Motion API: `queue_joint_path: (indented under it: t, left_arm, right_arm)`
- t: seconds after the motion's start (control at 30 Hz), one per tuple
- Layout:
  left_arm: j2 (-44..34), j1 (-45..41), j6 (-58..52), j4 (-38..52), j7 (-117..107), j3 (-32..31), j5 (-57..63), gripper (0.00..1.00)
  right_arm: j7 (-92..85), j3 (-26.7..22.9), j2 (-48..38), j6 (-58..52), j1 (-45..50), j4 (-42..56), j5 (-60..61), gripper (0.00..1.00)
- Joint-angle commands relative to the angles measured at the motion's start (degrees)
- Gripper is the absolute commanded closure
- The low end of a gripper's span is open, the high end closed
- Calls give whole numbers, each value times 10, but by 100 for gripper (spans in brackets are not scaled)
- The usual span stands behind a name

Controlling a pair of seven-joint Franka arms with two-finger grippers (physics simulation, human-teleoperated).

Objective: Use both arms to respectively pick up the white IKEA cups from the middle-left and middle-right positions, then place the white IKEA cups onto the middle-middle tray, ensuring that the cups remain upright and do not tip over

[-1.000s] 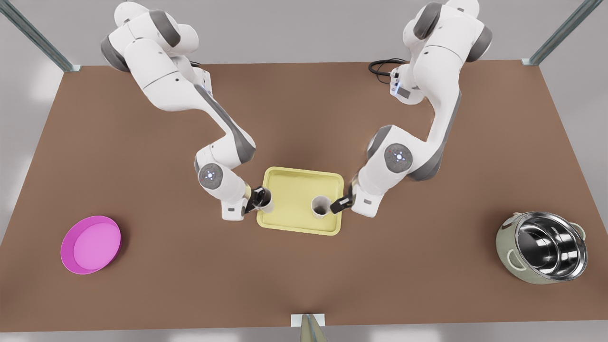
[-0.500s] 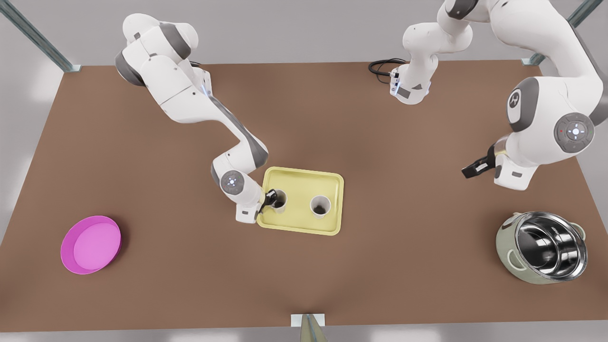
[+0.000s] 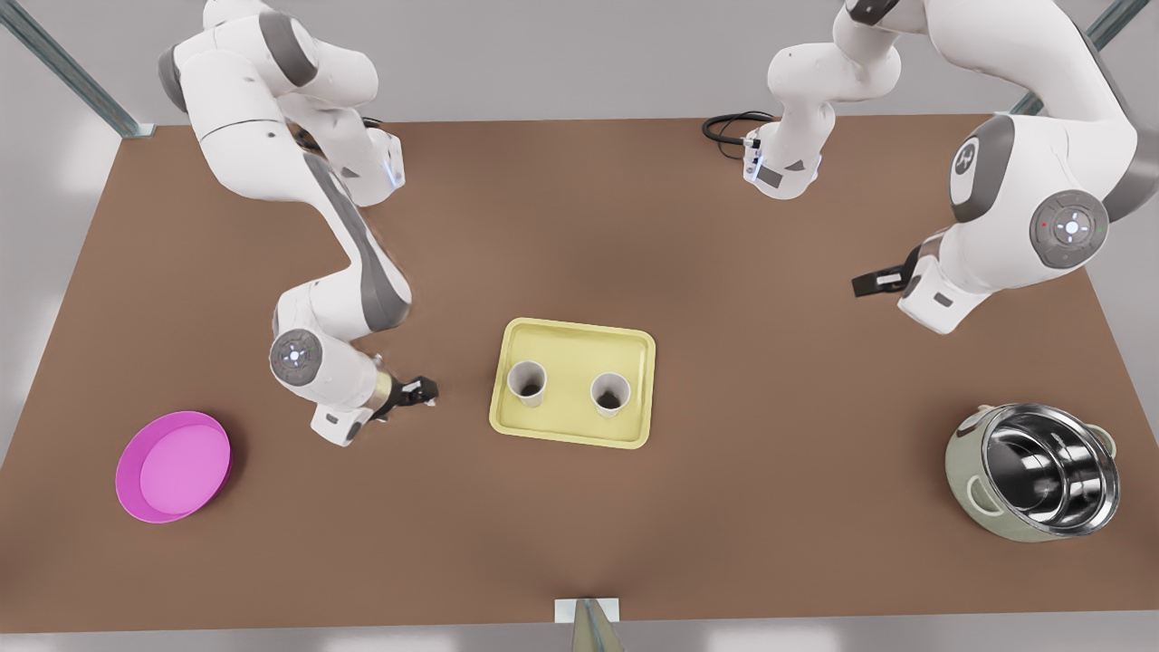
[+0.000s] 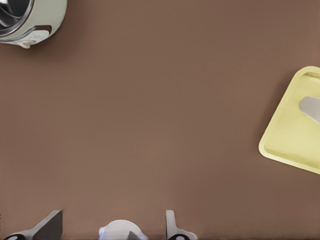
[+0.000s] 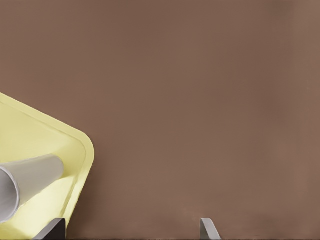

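Two white IKEA cups (image 3: 526, 381) (image 3: 610, 393) stand upright side by side on the pale yellow tray (image 3: 570, 349) in the middle of the table. My right gripper (image 3: 424, 391) hovers just off the tray's edge on the front view's left, open and empty. In its wrist view the open fingers (image 5: 209, 229) frame bare table, with the tray corner (image 5: 75, 145) and the near cup (image 5: 30, 180) beside them. My left gripper (image 3: 871, 282) hangs high on the front view's right, open and empty; its wrist view has the tray (image 4: 290, 135) far off.
A magenta-pink bowl (image 3: 174, 466) lies near the table's front corner on the front view's left. A steel-lined pot (image 3: 1032, 471) sits at the front view's right, also in the left wrist view (image 4: 30, 20). A black cable (image 3: 729, 127) loops at the back edge.
My right gripper let go of its cup on the tray and drew back toward the front view's left. My left arm, after releasing the other cup, swung far to the front view's right and rose.
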Motion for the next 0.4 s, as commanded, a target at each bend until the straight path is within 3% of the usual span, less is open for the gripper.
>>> queue_joint_path:
  t: [0.0, 0.07, 0.23, 0.37]
  left_arm:
    - [-1, 0, -26, 1, 104, 0, -5, 0]
    - [-1, 0, -25, 1, 104, -1, -4, 0]
    - [-2, 0, -27, 1, 104, -1, -4, 0]
    - [-2, 0, -27, 1, 105, 0, -4, 0]
  right_arm:
    - [-3, -30, 13, -167, -15, 28, -78, 0]
    - [-4, -71, -22, -173, 1, 43, -122, 0]
    - [-6, -104, -219, -275, 1, 31, -59, 0]
    - [-1, -113, -267, -309, 2, 6, -36, 0]
